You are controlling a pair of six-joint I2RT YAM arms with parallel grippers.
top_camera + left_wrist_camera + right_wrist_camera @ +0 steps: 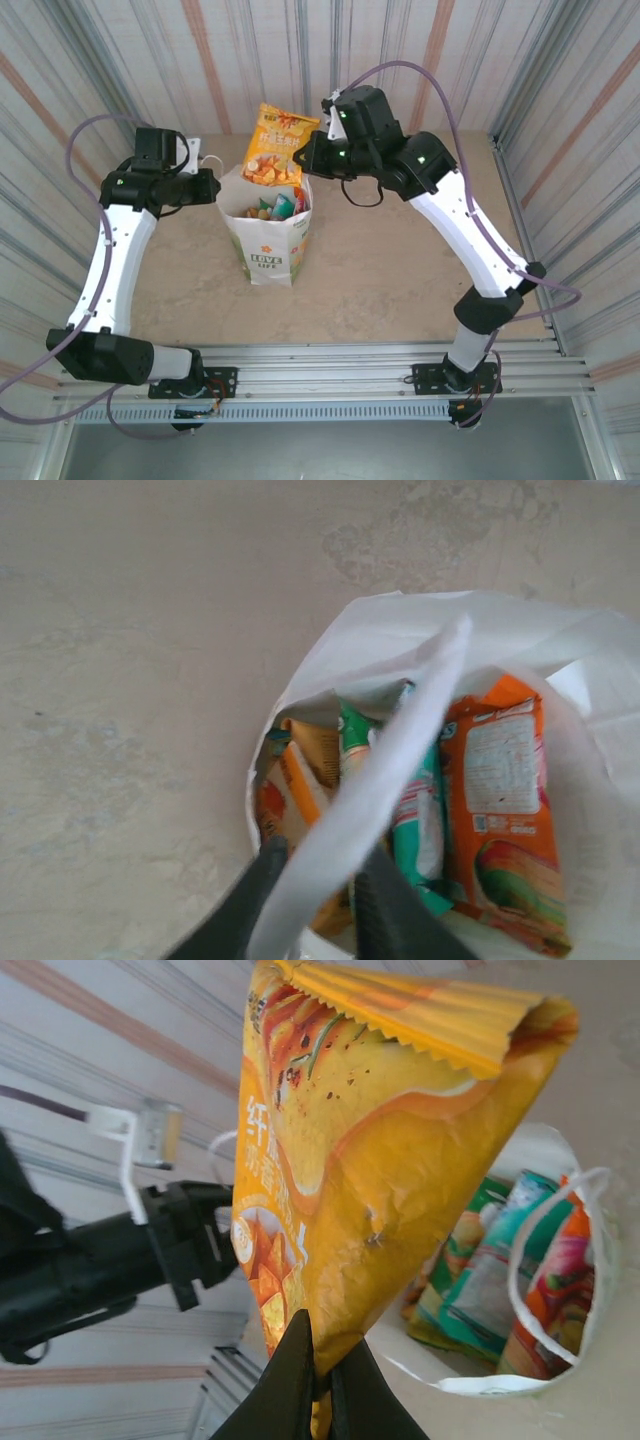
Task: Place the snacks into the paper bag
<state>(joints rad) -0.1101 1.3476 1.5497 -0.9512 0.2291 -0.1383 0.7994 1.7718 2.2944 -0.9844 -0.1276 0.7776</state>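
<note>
1. Holding a large yellow-orange foil snack packet (278, 145) (370, 1190) by one corner, the right gripper (303, 155) (318, 1360) has its fingers clamped tight on the foil. The crimped seam is at the end farthest from the fingers.
2. The packet hangs in the air at the 12 o'clock side of the mouth of the white upright paper bag with floral print and "LOVE LIFE" lettering (268, 250) (470, 1385).
3. The left gripper (212, 187) (318, 865) sits at the bag's 9 o'clock rim, pinching a strip of the white paper (400, 620) between its dark fingers.
4. Inside the bag stand several small glossy packets (272, 208) — an orange one (505, 800) at 3 o'clock in the left wrist view, a teal one (420, 820) beside it and a green one (352, 730) toward 12.
5. The bag stands on the beige table (400, 270).
</note>
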